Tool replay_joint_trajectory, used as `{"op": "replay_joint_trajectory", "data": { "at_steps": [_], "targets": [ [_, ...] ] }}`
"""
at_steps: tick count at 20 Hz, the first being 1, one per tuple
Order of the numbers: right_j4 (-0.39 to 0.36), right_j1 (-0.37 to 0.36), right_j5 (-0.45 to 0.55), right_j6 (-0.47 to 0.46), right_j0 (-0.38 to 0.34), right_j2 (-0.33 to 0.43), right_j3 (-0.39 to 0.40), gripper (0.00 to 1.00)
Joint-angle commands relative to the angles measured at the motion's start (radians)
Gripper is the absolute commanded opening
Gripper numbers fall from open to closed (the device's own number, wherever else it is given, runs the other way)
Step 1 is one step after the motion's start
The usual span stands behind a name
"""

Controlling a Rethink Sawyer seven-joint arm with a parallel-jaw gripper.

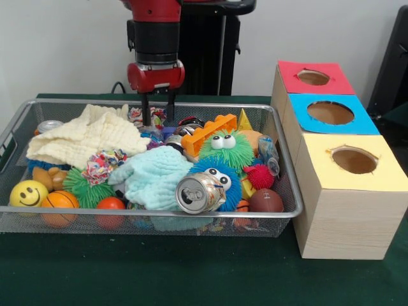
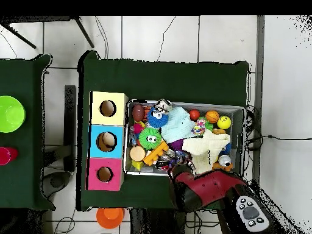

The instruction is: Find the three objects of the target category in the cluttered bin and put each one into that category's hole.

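The wire mesh bin (image 1: 159,215) is full of toys and cloths; it also shows in the overhead view (image 2: 183,104). One printed ruffled bundle (image 1: 102,167) lies front left between the cream cloth and the mint cloth, and it shows from above (image 2: 199,127). A second printed bundle (image 1: 136,115) lies at the bin's far side. My gripper (image 1: 158,116) hangs there, open, its fingers (image 1: 146,111) reaching down around that bundle's right part. From above, the arm (image 2: 207,186) hides the gripper. The yellow-ringed hole (image 1: 354,159) (image 2: 108,108) is in the nearest wooden box.
A cream cloth (image 1: 83,137), a mint cloth (image 1: 153,175), a crushed can (image 1: 199,193), fuzzy green and blue toys, an orange comb shape (image 1: 207,132) and several balls fill the bin. The blue-ringed hole (image 1: 330,113) and the red-ringed hole (image 1: 313,77) lie behind the yellow one.
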Motion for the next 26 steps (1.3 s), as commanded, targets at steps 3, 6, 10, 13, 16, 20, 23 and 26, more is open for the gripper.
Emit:
{"op": "replay_joint_trajectory", "data": {
  "at_steps": [3, 6, 10, 13, 16, 20, 23, 26],
  "targets": [
    [-0.041, 0.103, 0.144, -0.002, 0.014, -0.022, -0.153, 1.00],
    [-0.017, 0.129, 0.189, -0.030, -0.013, 0.004, -0.152, 1.00],
    [-0.012, 0.128, 0.231, -0.036, -0.009, 0.004, -0.149, 1.00],
    [-0.007, 0.127, 0.260, -0.041, -0.007, 0.009, -0.150, 1.00],
    [-0.007, 0.131, 0.270, -0.043, -0.009, 0.011, -0.149, 1.00],
    [0.006, 0.125, 0.311, -0.056, 0.001, 0.014, -0.147, 1.00],
    [0.016, 0.122, 0.349, -0.067, 0.014, 0.014, -0.151, 1.00],
    [0.020, 0.117, 0.366, -0.072, 0.018, 0.019, -0.150, 0.00]
  ]
}}
